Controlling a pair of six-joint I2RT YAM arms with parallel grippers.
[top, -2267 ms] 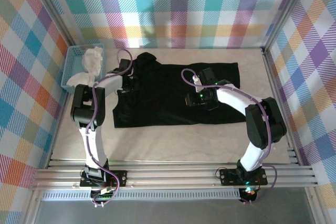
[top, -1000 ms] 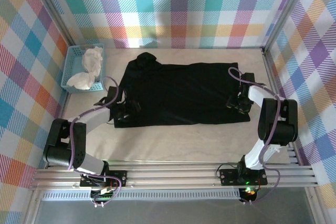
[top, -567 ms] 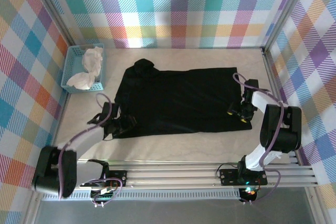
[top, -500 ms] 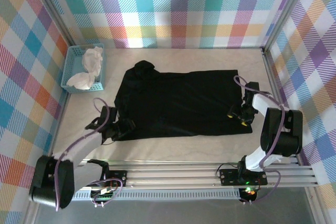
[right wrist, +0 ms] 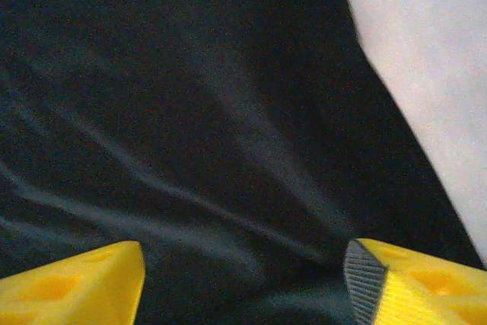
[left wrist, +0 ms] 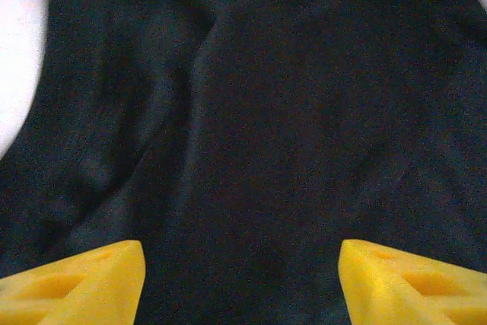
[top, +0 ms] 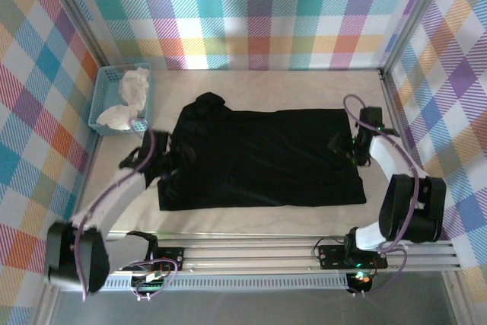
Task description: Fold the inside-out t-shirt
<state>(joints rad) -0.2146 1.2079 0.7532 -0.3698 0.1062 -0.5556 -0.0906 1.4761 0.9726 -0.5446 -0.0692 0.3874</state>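
The t-shirt (top: 259,157) is now lying spread flat across the middle of the top view, its lower edge sitting closer to the bottom of the frame than half a second ago and its outline squarer. The left gripper (top: 173,159) and right gripper (top: 342,146) are both opening up and lifting off the cloth, having shifted up the frame from the lower corners they were dragging. In each wrist view the yellow fingers (left wrist: 76,283) are standing well apart over bare black fabric, clamping nothing. This looks like the smoothing pull ending, leaving the first fold still to be made.
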